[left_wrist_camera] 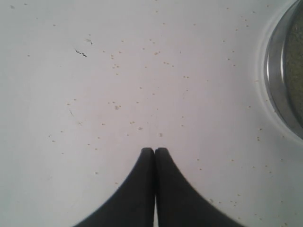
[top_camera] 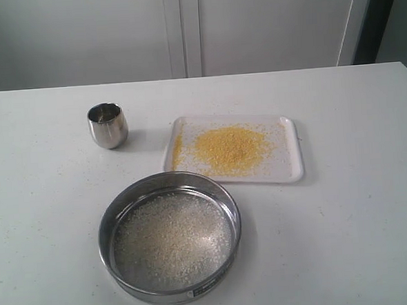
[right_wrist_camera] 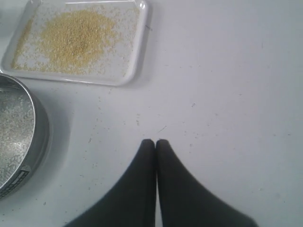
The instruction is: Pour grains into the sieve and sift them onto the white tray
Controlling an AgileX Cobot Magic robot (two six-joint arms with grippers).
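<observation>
1. The grains (top_camera: pixel 229 149) look split in two. The yellow granules are heaped in the middle of the white tray (top_camera: pixel 293 147), with a thin streak along its left end. The whitish rice-like ones lie spread over the mesh of the sieve (top_camera: pixel 172 297).
2. The sieve stands flat on the table (top_camera: pixel 346 220), near the front and a bit left of centre in the exterior view. The tray lies just behind it and to the right, close but not touching. The steel cup (top_camera: pixel 108 125) stands upright at the back left, apart from both.
3. The left gripper (left_wrist_camera: pixel 155 150) is almost closed, its fingertips nearly together over bare table dotted with stray specks. Only the sieve's rim shows in its view, off to one side.
4. The right gripper (right_wrist_camera: pixel 155 142) is pinched closed and empty. Its camera shows the sieve and the tray, the tray well ahead of the tips and the sieve beside them, both off to the same side.
5. My read is that the sifting is basically done.
6. If anything else needs lifting, I'd guess the left arm is nearer the sieve and the right arm nearer the tray.
7. The sieve is round, so grip angle hardly matters. The tray's long axis runs side to side in the exterior view.
8. Either way the jaws would have to open first.
</observation>
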